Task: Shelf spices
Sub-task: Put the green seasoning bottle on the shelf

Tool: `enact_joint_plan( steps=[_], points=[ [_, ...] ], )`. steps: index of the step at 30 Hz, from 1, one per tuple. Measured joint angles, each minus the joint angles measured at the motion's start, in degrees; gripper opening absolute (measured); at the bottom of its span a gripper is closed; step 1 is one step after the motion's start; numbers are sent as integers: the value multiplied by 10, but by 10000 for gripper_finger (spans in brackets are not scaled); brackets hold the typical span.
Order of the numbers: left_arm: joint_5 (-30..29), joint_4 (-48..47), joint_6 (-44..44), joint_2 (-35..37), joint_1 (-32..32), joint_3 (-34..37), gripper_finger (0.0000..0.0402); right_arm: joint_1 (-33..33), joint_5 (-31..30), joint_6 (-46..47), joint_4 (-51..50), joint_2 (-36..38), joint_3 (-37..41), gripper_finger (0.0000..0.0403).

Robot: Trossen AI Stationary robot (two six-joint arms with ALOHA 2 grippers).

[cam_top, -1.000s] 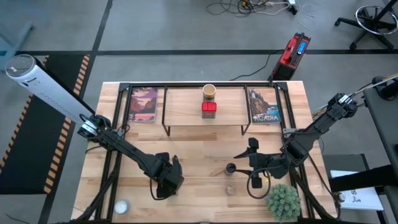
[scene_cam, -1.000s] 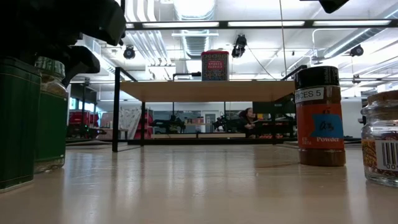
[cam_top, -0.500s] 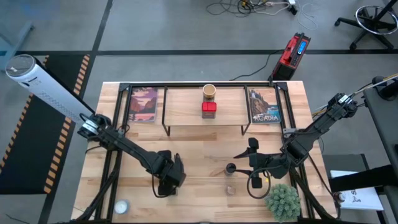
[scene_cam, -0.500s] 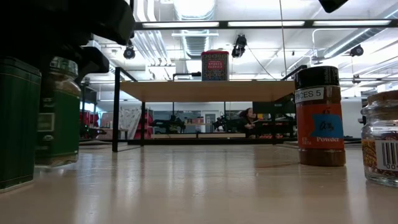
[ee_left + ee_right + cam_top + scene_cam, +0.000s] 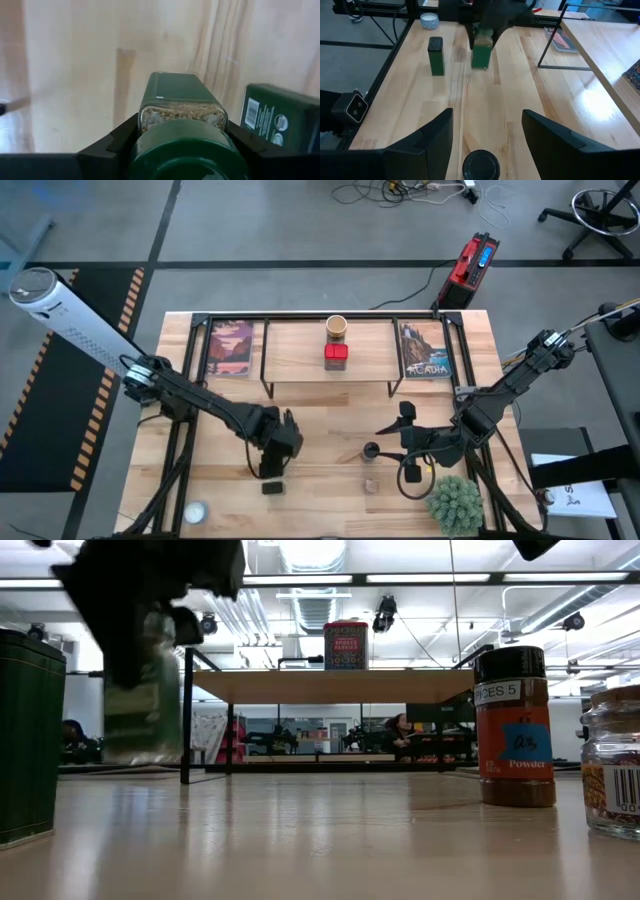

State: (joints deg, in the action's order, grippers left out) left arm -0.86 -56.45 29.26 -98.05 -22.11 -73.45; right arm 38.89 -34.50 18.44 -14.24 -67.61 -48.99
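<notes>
Spices sit scattered while you lift one: your left claw (image 5: pixel 279 442) is clamped around the green-lidded jar (image 5: pixel 181 116), fingers (image 5: pixel 118 139) pressing its neck from both sides, and the jar hangs clear of the tabletop (image 5: pixel 330 430), as the low view suggests. Just beside it, toward six o'clock in the high view, the small dark green box (image 5: pixel 272 488) stands on the wood; keep your lift vertical until you are well above it so you don't clip it. The shelf (image 5: pixel 300 358) lies toward twelve o'clock, with the red square tin (image 5: pixel 336 356) and the tan round jar (image 5: pixel 336 327) already on it near its centre. Aim for bare plank at nine o'clock of the tin, carry the jar upright, and come in higher than the shelf's edge before lowering. Further right, the dark-capped brown bottle (image 5: pixel 514 726) and the tiny clear jar (image 5: pixel 371 484) wait on the tabletop, and your right claw (image 5: pixel 412 446) rests near them with its jaws parted, holding nothing; leave it parked.
</notes>
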Motion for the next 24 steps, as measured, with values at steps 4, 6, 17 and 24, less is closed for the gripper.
enact_joint_plan(
  steps=[4, 6, 17, 24],
  points=[
    [-2, 0, -3, 38, 18, 0, 186, 0, 0, 0, 0, 0, 0, 213],
    [-11, 0, -6, 59, 26, 0, 186, 0, 0, 0, 0, 0, 0, 213],
    [-31, 51, -23, 165, 73, 0, 186, 0, -1, 0, 0, 0, 0, 213],
    [-31, 63, -54, 187, 110, -3, 186, 0, -1, 0, 1, 0, 0, 213]
  ],
)
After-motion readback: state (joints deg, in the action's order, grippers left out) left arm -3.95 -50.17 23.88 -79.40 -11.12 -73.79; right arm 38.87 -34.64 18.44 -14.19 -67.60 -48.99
